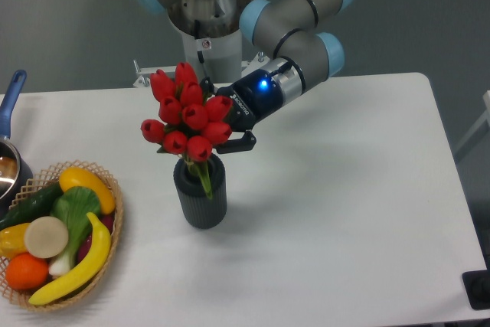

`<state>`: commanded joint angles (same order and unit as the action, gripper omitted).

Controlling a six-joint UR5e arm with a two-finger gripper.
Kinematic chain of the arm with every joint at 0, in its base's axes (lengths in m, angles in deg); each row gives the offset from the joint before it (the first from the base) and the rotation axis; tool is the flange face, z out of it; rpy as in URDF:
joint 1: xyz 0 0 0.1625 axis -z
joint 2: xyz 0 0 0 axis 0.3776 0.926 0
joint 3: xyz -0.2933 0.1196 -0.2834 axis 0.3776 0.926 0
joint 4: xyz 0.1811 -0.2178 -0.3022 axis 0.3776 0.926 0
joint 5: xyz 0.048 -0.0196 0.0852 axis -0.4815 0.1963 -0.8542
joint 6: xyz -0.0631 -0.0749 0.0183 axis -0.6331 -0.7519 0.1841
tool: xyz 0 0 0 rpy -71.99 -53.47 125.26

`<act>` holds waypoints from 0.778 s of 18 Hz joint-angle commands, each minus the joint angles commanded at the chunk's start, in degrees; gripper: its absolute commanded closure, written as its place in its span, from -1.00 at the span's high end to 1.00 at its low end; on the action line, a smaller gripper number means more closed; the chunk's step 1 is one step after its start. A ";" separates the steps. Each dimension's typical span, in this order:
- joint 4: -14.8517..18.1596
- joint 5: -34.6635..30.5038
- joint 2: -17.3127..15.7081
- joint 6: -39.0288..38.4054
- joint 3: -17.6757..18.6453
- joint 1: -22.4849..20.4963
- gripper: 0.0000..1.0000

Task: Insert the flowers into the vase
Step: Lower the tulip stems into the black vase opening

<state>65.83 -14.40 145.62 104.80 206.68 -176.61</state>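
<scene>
One bunch of flowers (pixel 187 116), one vase (pixel 200 192), one gripper (pixel 230 123), so nothing tricky to count on the task side. I make it about ten red closed tulip buds in the bunch, though a couple overlap so don't hold me to it. The long axis of the bunch runs mostly up and down but tilted: the buds lean up and to the left in the camera view, and the green stems point down and slightly right, passing in front of the round mouth of the vase. The buds sit just above the rim, and the cluster spreads wider than the vase itself. The vase is dark grey, ribbed, standing upright on the white worktop (pixel 344 189), left of centre. The gripper comes in from the right at a slant and sits right against the right side of the bunch; it looks clamped on the flowers, though the buds hide most of the fingers. Off to the left there's one wicker basket (pixel 113 229) of fruit and veg, and one pot with a blue handle (pixel 11 97) at the edge of the picture.
</scene>
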 joint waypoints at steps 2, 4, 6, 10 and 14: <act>0.00 -0.09 0.27 0.27 0.17 0.00 -0.28; 0.00 -0.35 0.79 0.36 0.44 0.00 -0.28; 0.09 -0.44 1.15 0.36 0.53 -0.09 -0.28; 0.09 -0.97 1.23 1.14 1.58 -0.53 -0.28; 0.09 -0.97 1.58 2.03 2.46 -0.62 -0.27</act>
<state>65.92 -15.37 147.20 106.83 209.14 -177.22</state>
